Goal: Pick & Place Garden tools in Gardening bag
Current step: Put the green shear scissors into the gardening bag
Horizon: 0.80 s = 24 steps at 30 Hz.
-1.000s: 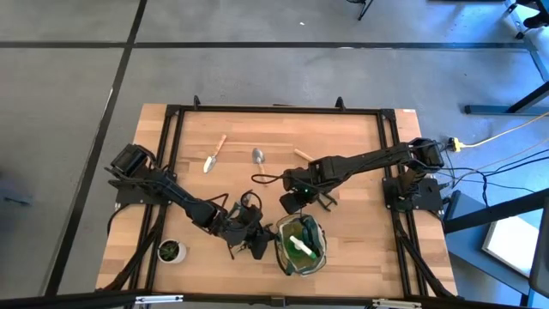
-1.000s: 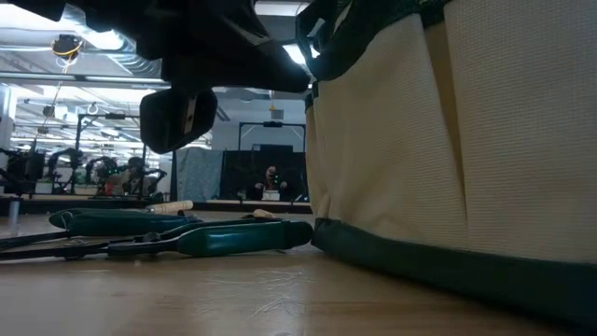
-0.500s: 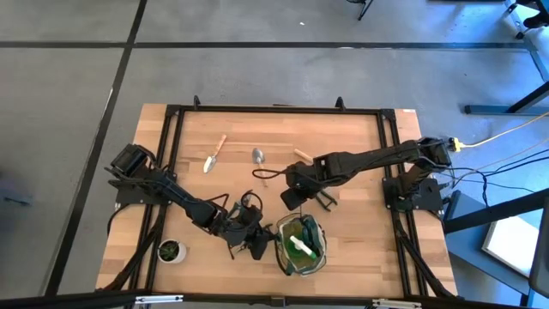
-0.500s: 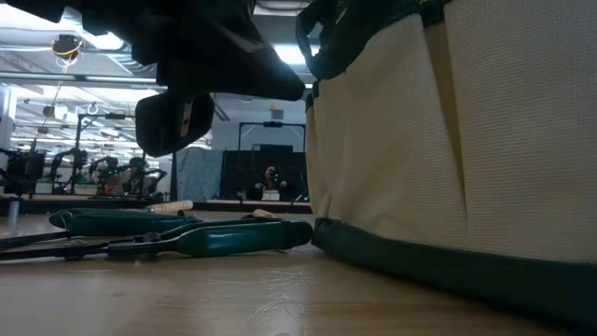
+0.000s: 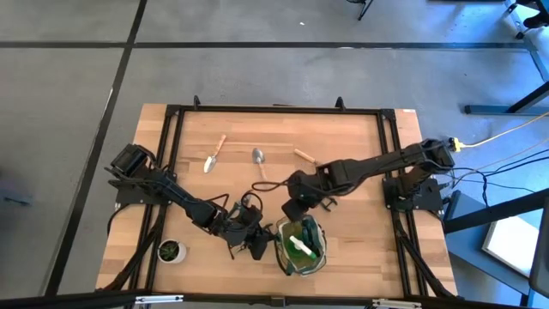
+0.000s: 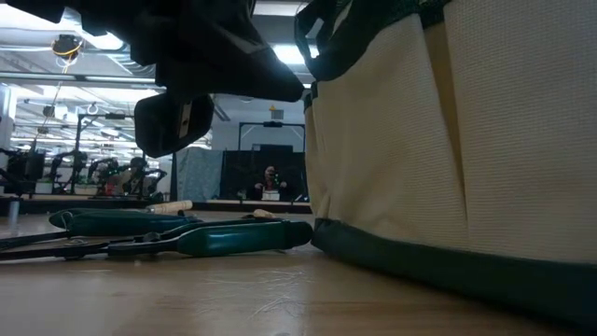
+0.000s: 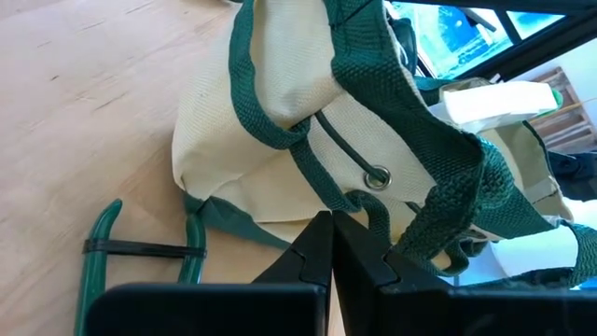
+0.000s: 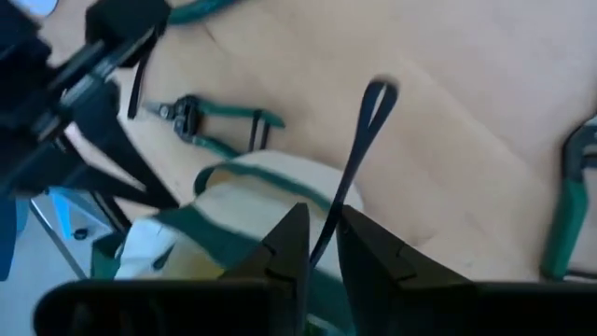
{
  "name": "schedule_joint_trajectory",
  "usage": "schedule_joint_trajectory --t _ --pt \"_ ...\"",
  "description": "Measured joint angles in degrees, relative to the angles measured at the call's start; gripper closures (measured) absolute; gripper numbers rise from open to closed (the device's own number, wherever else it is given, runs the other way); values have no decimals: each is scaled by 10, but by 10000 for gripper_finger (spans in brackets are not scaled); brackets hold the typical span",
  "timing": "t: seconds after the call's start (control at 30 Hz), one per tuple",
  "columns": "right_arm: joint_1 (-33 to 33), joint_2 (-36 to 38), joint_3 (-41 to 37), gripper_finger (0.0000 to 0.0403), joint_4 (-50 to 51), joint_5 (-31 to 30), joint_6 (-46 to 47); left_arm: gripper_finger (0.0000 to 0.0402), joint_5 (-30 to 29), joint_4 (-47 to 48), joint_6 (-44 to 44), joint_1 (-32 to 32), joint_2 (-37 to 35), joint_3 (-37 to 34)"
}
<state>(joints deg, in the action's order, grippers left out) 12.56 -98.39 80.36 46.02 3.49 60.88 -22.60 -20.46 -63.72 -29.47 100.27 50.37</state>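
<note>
The gardening bag (image 5: pixel 301 245) stands near the table's near edge, khaki with green trim, and fills the right of the low view (image 6: pixel 448 140). A green spray bottle with a white trigger (image 5: pixel 300 247) sticks up inside it. My left gripper (image 5: pixel 256 239) is shut at the bag's left rim. My right gripper (image 5: pixel 294 209) hangs just beyond the bag's far side, shut on a thin dark looped tool (image 8: pixel 359 149). Green-handled shears (image 6: pixel 215 238) lie flat on the table left of the bag. A wooden-handled trowel (image 5: pixel 213 155) and a metal scoop (image 5: pixel 257 156) lie farther back. My left gripper meets the green webbing at the bag's rim (image 7: pixel 368 210) with its shut fingers (image 7: pixel 312 257), coming level and slanting down from the table's left. The tips hide the exact spot. The bag's base stays on the table. My right gripper pinches the dark tool's thin shaft (image 8: pixel 326 229) between its two fingers, coming steeply from above. The shaft slants away from the fingers to its looped free end (image 8: pixel 378 93) over the bare wood. Whether that end touches the table, I cannot tell.
A small potted plant (image 5: pixel 171 251) stands at the near left corner. A short wooden handle (image 5: pixel 303 154) lies at the back centre. A second green-handled tool (image 8: pixel 569 205) lies near my right gripper. Black frame rails run along the table's edges. Bare wood shows right of the bag.
My right gripper has risen and moved toward the table's near edge, closer to the bag, rolling a little, with the dark looped tool still in its fingers. The tool's held end has come up and its looped end trails behind.
</note>
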Motion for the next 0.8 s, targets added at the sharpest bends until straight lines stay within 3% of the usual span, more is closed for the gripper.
schedule_joint_trajectory --t 0.8 --pt "47 9 0 344 -61 -14 -9 401 0 2 0 0 0 0"
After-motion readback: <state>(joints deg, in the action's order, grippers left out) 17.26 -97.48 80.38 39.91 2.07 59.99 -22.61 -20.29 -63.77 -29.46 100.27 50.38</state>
